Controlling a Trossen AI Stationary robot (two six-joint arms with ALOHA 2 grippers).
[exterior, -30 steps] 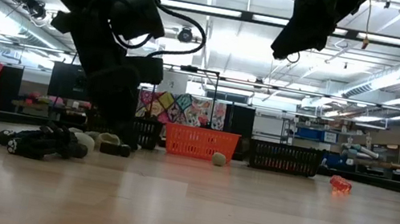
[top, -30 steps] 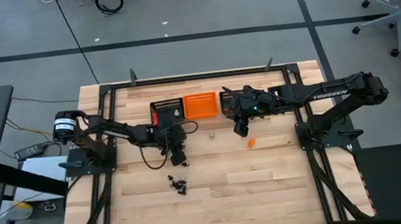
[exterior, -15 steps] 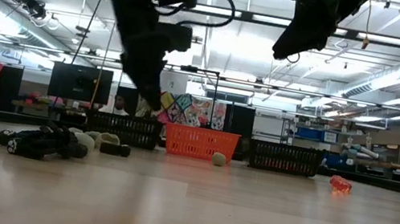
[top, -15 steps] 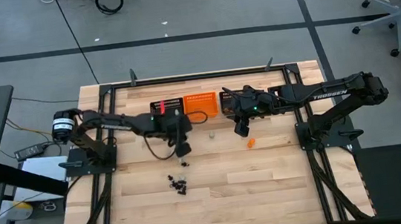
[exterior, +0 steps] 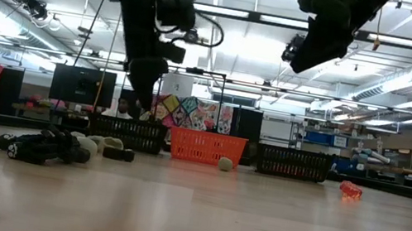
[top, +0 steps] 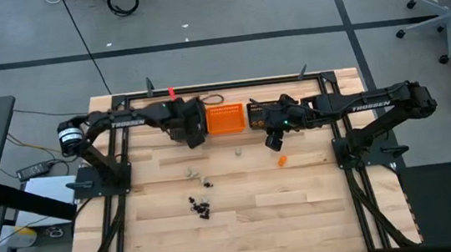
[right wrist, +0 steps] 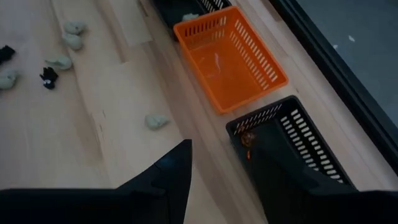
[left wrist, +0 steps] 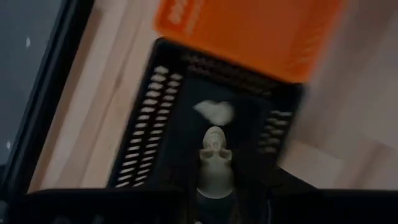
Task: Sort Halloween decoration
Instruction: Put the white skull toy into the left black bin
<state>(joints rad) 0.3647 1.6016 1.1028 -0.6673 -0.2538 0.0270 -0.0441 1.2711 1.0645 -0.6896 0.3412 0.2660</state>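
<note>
Left wrist view, nearest first: the left tool (left wrist: 214,198) pinches a pale skull-shaped trinket (left wrist: 215,163) by its lower end, so that the rounded head sticks out in front of the fingers. It looks like a small moulded plastic piece: probably very light and stiff, smooth enough to slip or twist in a loose grip, and unlikely to break if dropped. The sides of such a piece seem the best place to grip, low and square, since it is too small to offer any handle.

Just beyond it lies the left black basket (left wrist: 147,116), over which the tool hangs, with one whitish piece (left wrist: 214,112) already on its floor. The orange basket (left wrist: 249,34) stands against its far side.

On the wooden surface (top: 302,210), seen from above, the nearest things are a cluster of black trinkets (top: 200,205), knobbly and tangled together. Farther back lie a few beige lumps (top: 190,172), close to each other. Another pale lump (top: 238,151) sits alone nearer the baskets, and a single orange trinket (top: 282,160) lies off to the right, well apart from the rest.

The right tool (top: 273,143) hovers above the surface just in front of the right black basket (top: 255,114), its fingers spread and empty. That basket holds a small orange piece (right wrist: 247,139) in one corner.
</note>
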